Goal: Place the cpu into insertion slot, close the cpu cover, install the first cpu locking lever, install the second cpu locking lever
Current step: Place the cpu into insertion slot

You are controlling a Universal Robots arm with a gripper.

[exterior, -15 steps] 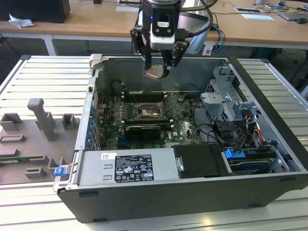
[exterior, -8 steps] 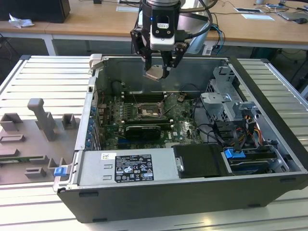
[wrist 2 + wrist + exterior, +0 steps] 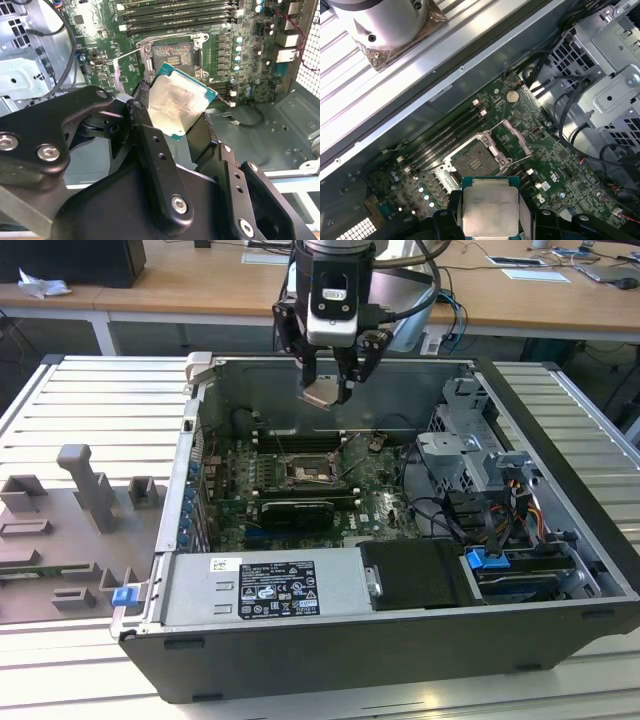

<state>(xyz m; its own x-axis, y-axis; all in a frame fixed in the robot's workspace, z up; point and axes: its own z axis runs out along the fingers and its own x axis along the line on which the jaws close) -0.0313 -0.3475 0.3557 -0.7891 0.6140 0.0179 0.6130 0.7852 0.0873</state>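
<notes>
Item, cpu [image 3: 177,105]: we pinch it by opposite edges in the gripper [image 3: 327,388], above the uncovered insertion slot [image 3: 476,159], faces left untouched.

I see open computer case [image 3: 350,660] on tabletop [image 3: 90,390]; grey fixture blocks [image 3: 88,485] at exterior view's left; black expansion card [image 3: 297,512] inside.

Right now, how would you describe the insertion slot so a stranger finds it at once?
Inside the open computer case lies a green motherboard. Near its middle, beside the long narrow memory slots, sits the insertion slot: the only square socket, black with a metal rim.
</notes>
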